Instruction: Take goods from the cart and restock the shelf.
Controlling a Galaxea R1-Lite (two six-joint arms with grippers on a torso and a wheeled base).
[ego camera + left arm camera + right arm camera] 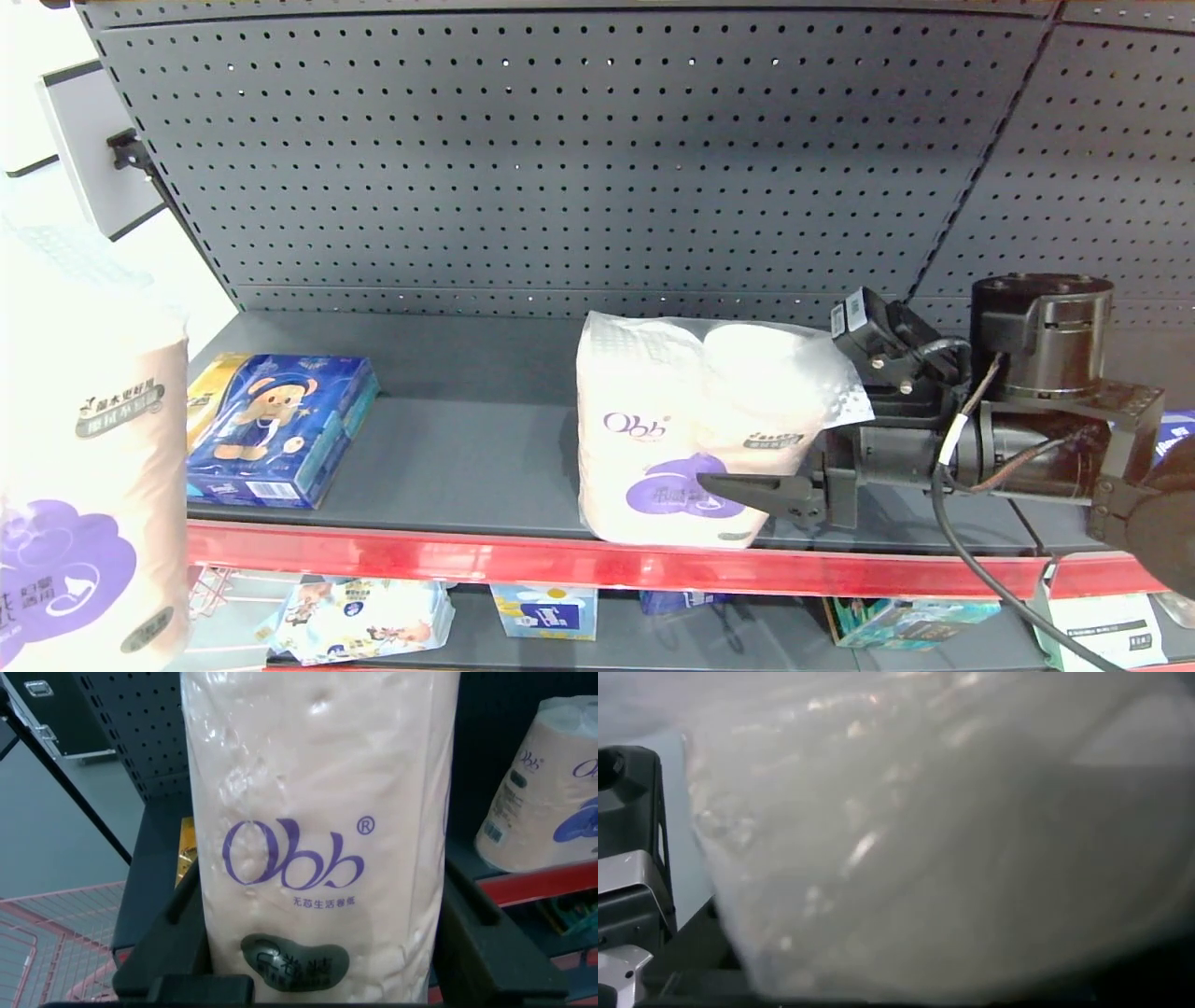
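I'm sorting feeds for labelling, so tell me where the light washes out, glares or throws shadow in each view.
Head view: the top left corner is blown out white, the red shelf lip mirrors the light, the lower shelf sits in shadow. Left wrist view: small glints on the wrapper of the held pack. Right wrist view: bright glints streak the wrapper of the shelved pack.

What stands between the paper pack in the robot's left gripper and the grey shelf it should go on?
Nothing visible. The held pack sits in the left gripper, and a bare stretch of shelf lies open between the blue box and the shelved pack, so there looks to be room.
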